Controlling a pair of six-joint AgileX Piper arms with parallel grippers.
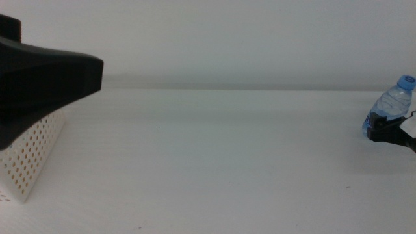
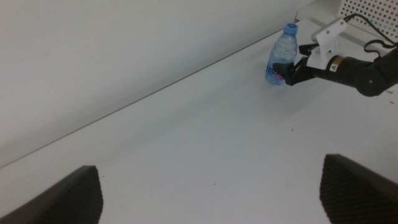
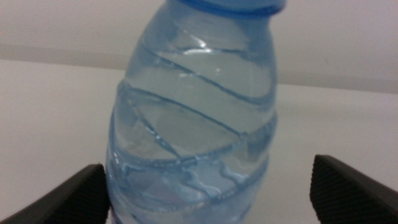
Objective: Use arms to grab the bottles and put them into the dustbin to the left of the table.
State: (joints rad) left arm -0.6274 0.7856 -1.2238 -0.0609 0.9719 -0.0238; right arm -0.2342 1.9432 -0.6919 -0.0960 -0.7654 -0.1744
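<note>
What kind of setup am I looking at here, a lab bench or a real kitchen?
Most likely a lab or test bench, not a kitchen: a bare white table against a plain wall, one water bottle between the right gripper's jaws, and a perforated white dustbin below the left gripper.

The broad white table (image 1: 214, 162) bears a small clear water bottle (image 1: 392, 107) with a blue cap standing upright near its far right edge, and a white perforated dustbin (image 1: 31, 156) sitting at its left side, with the stretch between them plain white surface.
</note>
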